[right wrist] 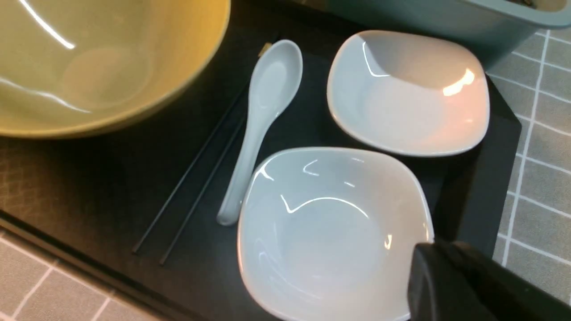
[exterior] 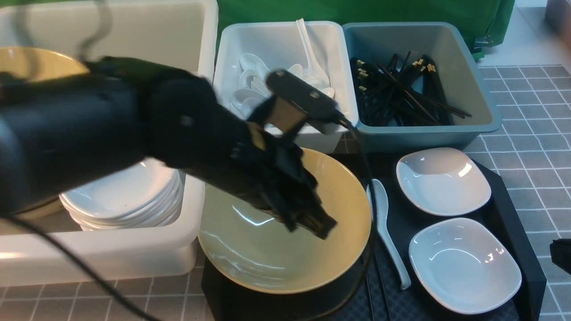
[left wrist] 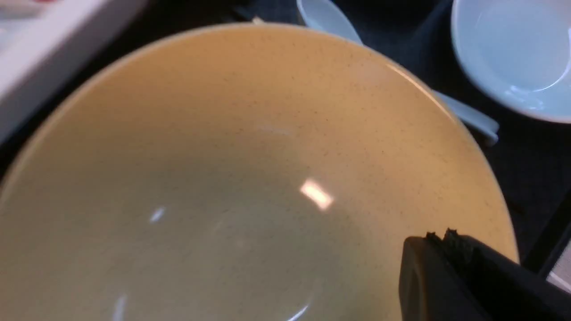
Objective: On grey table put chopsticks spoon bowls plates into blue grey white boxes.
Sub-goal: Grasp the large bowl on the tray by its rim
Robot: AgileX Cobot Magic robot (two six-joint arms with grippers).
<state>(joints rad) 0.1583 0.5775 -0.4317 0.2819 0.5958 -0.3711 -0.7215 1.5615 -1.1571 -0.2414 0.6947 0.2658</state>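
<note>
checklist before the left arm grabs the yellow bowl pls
1. left gripper open for a grasp: not ok, shut.
2. left gripper over the bowl: ok, above its inside.
3. bowl empty: ok.
4. spoon and chopsticks clear of the bowl's rim: cannot tell, they lie close beside it.
5. room in the white tub: cannot tell, the arm hides much of it.
6. right gripper out of the way: ok, shut, by the near plate.

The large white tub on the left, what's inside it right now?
In the white tub, a stack of white plates sits near the front and an olive-yellow bowl shows at its left. The left arm covers the middle, so anything else there is hidden.
</note>
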